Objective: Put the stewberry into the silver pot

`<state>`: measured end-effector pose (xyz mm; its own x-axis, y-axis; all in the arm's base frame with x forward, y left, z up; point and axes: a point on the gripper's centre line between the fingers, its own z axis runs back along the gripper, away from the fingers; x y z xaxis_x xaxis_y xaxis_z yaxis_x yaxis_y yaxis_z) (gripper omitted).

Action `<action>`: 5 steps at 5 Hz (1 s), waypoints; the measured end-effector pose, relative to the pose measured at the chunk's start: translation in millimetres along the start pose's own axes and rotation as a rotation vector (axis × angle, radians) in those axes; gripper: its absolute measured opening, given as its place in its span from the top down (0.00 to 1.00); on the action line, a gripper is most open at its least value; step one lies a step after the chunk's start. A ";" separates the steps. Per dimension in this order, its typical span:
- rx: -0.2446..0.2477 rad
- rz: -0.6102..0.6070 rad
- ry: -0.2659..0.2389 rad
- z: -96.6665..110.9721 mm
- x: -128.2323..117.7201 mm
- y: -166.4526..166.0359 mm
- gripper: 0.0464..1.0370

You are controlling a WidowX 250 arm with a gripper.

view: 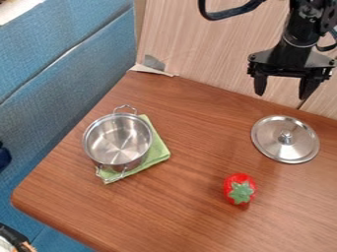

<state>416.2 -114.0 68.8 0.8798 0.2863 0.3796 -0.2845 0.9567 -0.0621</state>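
With the gripper (282, 95) hung wide open by the table's (158, 211) far edge, the strawberry (231, 187) is placed toward the camera and slightly left in view, past the lid (269, 142); that diagonal must be followed.

Silver pot (117, 139) observed upright and uncovered, seated on a folded green cloth (158, 152) at the left of the wooden table (178, 211). Lid (285, 139) lies flat, knob up, at the right. Red strawberry with green leafy top (239, 189) rests nearer the camera than the lid, apart from it. Black gripper (284, 89) hangs above the table's far edge, fingers spread, holding nothing.
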 end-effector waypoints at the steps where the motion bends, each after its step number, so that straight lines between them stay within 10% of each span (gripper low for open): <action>1: 0.024 -0.002 0.037 -13.3 -10.6 4.2 0.04; 5: 0.063 0.115 0.079 29.1 -91.5 64.4 0.04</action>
<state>306.3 -80.1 57.0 0.8665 0.3994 0.2994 -0.4062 0.9128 -0.0419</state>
